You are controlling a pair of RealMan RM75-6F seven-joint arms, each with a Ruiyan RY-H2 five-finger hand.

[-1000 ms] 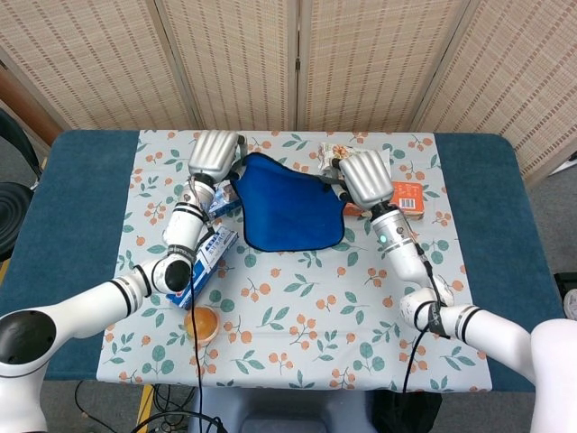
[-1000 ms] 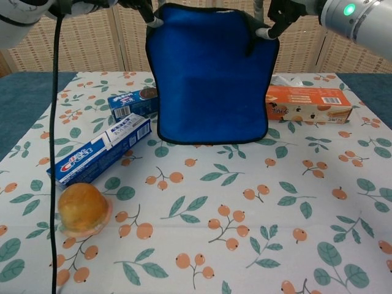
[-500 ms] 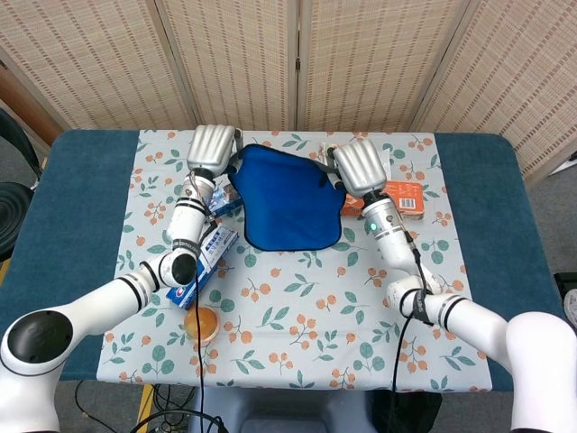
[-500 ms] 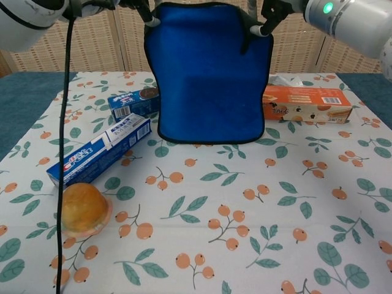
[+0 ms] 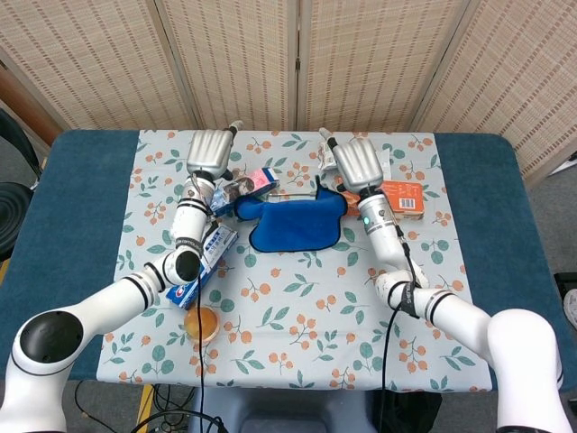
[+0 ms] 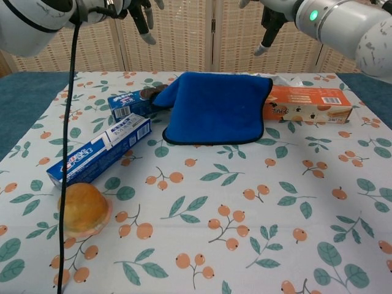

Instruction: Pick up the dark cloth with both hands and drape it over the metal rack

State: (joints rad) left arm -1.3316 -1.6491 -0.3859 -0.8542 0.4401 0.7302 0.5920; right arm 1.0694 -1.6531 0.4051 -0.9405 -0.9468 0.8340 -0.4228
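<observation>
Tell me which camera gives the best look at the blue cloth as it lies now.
The chest view. There the blue cloth fills the middle of the picture, lying on the table with its dark edge trim and one corner over the cookie box plainly visible. The head view shows the same cloth smaller, from above, between the two raised hands.

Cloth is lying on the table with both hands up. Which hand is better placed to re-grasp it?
Right, slightly: the right hand hangs open over the blue cloth's far right corner. The left hand is open too, but beyond the cloth's bunched left end.
</observation>
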